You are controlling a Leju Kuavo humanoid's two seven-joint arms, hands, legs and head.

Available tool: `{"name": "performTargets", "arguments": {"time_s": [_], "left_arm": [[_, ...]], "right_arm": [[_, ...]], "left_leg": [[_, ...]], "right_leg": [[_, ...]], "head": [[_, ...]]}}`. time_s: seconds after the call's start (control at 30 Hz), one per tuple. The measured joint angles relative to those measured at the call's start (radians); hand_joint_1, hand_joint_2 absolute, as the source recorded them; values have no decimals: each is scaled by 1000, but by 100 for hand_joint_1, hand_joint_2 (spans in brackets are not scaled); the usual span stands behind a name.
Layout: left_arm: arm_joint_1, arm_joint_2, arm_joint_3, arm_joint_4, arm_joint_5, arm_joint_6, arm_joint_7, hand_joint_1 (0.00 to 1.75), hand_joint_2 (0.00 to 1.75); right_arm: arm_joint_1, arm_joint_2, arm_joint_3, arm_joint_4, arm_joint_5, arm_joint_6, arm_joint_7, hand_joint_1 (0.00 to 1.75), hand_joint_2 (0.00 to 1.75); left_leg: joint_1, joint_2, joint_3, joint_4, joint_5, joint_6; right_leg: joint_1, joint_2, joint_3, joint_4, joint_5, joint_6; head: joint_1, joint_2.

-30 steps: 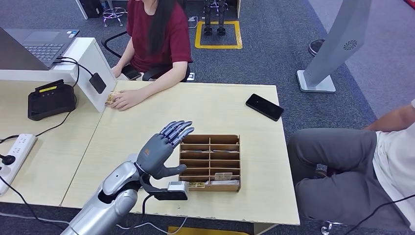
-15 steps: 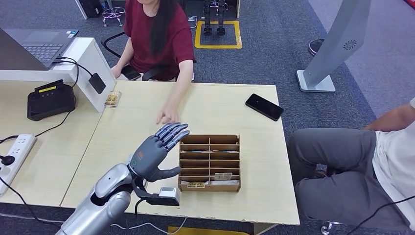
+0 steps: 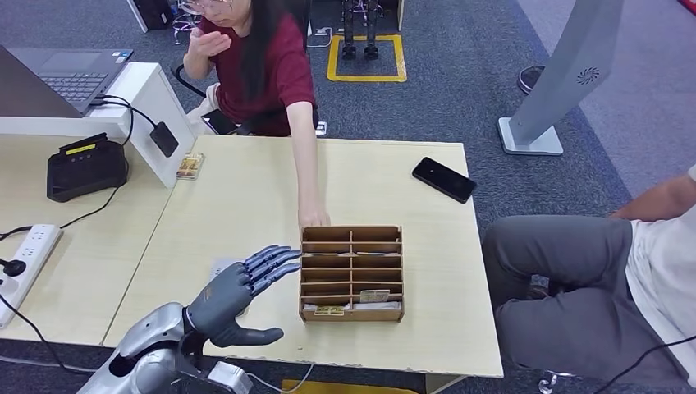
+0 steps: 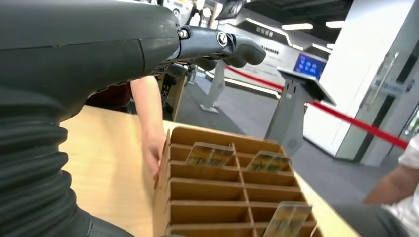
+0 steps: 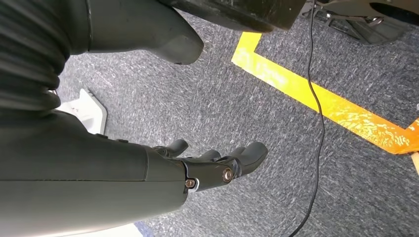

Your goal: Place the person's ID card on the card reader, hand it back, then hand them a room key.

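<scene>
My left hand (image 3: pixel 234 291) hovers over the table's near edge, fingers spread and holding nothing, just left of a wooden slotted card box (image 3: pixel 353 272). Key cards stand in the box's near slots (image 3: pixel 375 295). From the left wrist view, my left hand's fingers (image 4: pixel 217 44) stretch above the box (image 4: pixel 207 197), where more cards (image 4: pixel 210 154) stand. A person's hand (image 3: pixel 313 217) touches the box's far left corner. A small card (image 3: pixel 190 167) lies by the white stand. The black card reader (image 3: pixel 82 168) sits far left. My right hand (image 5: pixel 222 160) hangs over the floor, holding nothing.
A black phone (image 3: pixel 443 179) lies at the table's far right. A laptop (image 3: pixel 70 78) sits on the white stand (image 3: pixel 156 98), and a power strip (image 3: pixel 29 254) lies at the left edge. A seated person's legs (image 3: pixel 574 279) are close on the right.
My left hand has drawn back toward the near table edge. The person's hand left the small card by the stand and reached to the box's far corner.
</scene>
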Motion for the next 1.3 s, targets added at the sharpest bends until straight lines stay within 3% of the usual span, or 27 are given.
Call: {"name": "performTargets", "arguments": {"time_s": [0.23,0.57,0.8,1.1,1.3], "left_arm": [[69,13,4,-28,-75,20,-17,0,175],[94,1,3,-28,-201,120,58,0,175],[95,-6,-2,-28,-227,135,76,0,175],[64,-46,-8,51,-403,257,236,0,175],[52,-56,-8,120,-418,272,268,0,175]], "right_arm": [[-1,0,-4,-1,0,-1,4,0,175],[-1,0,-8,-2,-1,-4,10,0,175],[-1,0,-8,-2,-1,-4,11,0,175],[-2,0,-11,-2,2,-7,18,0,175],[-1,0,-23,-2,1,-9,17,0,175]], "left_leg": [[0,0,0,0,0,0],[0,0,0,0,0,0],[0,0,0,0,0,0],[0,0,0,0,0,0],[0,0,0,0,0,0]], "right_leg": [[0,0,0,0,0,0],[0,0,0,0,0,0],[0,0,0,0,0,0],[0,0,0,0,0,0],[0,0,0,0,0,0]], "head": [[0,0],[0,0],[0,0],[0,0],[0,0]]}}
